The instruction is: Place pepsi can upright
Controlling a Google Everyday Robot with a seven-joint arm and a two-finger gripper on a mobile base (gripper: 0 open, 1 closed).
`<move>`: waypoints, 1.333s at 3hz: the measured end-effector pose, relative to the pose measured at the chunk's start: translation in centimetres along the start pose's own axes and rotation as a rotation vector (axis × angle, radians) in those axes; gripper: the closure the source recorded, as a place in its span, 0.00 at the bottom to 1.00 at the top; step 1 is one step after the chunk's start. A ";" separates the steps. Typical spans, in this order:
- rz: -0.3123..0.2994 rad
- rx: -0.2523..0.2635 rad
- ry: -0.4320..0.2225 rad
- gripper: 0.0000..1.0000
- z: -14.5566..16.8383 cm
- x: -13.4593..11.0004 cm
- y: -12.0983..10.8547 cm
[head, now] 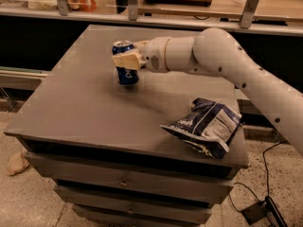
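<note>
The pepsi can point(126, 70) is small and blue with a silver top. It stands nearly upright near the middle-back of the grey table top point(85, 108), its base at or just above the surface. My gripper point(126, 59) reaches in from the right on the white arm point(222, 60). Its cream fingers point(127, 60) are shut on the can's upper half.
A blue-and-white crinkled chip bag point(204, 126) lies at the table's front right. Drawers point(123, 181) run below the table's front edge. A wooden counter with metal posts point(189, 4) stands behind. A cable and plug point(260, 207) lie on the floor at right.
</note>
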State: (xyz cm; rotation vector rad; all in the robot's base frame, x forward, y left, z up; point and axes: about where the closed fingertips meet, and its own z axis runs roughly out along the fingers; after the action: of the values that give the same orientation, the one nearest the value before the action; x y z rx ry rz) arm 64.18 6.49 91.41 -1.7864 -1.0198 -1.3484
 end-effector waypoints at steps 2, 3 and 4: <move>-0.026 -0.057 0.025 0.77 -0.4 -0.8 -0.5; -0.028 -0.104 0.009 0.53 -1.6 -1.3 -0.8; -0.024 -0.137 -0.014 0.30 -2.8 -1.7 -1.2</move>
State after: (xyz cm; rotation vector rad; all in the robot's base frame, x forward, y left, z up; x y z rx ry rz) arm 61.65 4.36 90.54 -1.8908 -0.9802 -1.4533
